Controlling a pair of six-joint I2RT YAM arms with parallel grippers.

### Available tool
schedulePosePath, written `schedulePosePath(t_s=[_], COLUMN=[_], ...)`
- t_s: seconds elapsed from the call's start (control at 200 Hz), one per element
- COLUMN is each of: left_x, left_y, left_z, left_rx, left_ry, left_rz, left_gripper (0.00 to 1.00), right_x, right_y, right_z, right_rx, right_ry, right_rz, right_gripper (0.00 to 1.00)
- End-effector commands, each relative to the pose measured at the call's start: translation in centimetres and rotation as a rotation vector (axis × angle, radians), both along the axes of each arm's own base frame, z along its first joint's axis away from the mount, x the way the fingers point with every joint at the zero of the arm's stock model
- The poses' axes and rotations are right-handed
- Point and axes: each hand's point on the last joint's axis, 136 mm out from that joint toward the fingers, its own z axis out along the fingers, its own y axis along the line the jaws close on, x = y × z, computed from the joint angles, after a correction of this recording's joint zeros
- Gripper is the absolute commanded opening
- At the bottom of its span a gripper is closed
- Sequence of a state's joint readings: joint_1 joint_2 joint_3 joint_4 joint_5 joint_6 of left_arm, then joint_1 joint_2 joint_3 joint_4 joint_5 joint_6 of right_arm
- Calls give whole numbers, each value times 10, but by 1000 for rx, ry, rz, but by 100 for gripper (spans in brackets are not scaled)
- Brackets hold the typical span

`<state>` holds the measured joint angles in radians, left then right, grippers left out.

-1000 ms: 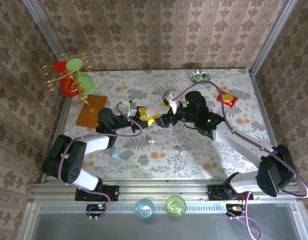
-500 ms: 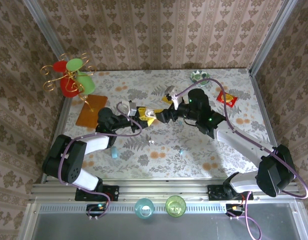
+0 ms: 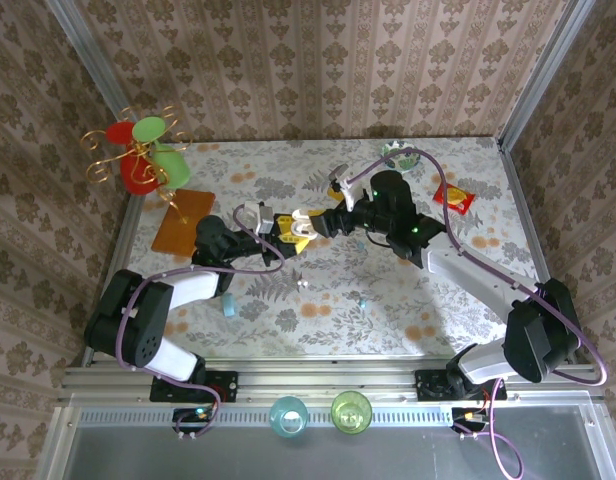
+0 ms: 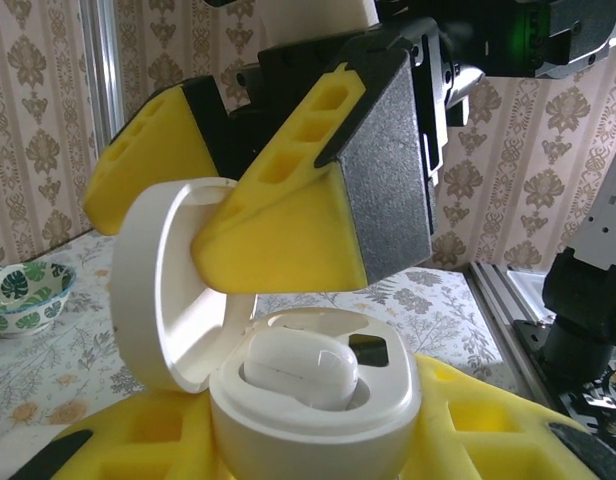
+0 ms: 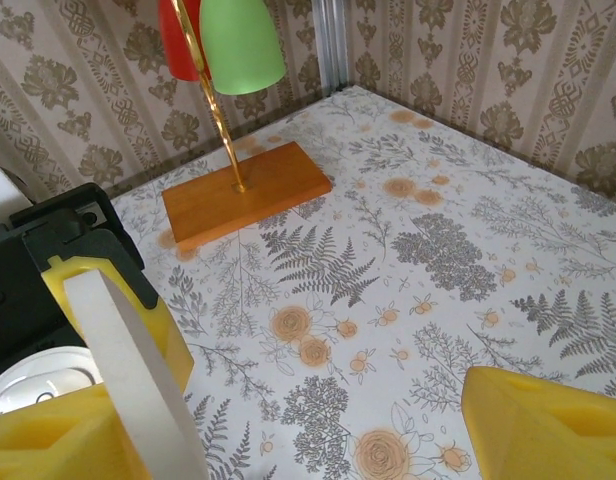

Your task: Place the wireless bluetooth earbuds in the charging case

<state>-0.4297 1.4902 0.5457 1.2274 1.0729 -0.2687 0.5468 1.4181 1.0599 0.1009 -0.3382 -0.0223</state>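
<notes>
White rounded plastic charging case [image 4: 318, 405] is held off the floral-patterned worktop [image 3: 278, 170], above its middle, with the hinged lid [image 4: 158, 290] standing open. The left pincer [image 4: 308, 445] is clenched on the case's base, with a yellow finger on either side. One glossy white plastic earbud [image 4: 298, 365] sits in a well of the case. The right pincer [image 4: 153, 235] is spread wide and straddles the lid, one yellow finger [image 4: 288, 225] pressing the lid's inner face.
</notes>
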Motion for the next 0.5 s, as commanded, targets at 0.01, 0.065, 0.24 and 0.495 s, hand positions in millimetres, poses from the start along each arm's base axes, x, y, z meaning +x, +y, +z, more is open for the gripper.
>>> schedulePosePath(t_s=[0.01, 0.065, 0.24, 0.495], left_x=[7, 17, 39, 54], left_y=[3, 5, 11, 13], left_z=[17, 16, 13, 5], left_rx=[-37, -40, -32, 20], left_ry=[-125, -142, -230, -355], left_rz=[65, 130, 303, 475], left_gripper=[28, 28, 28, 28], right_x=[-5, -12, -27, -26], right_y=[-5, -6, -9, -13], right_z=[22, 29, 39, 26], right_rx=[30, 49, 84, 205], right_ry=[-31, -39, -23, 360], right_rz=[-4, 5, -28, -318], right_gripper=[79, 80, 81, 66])
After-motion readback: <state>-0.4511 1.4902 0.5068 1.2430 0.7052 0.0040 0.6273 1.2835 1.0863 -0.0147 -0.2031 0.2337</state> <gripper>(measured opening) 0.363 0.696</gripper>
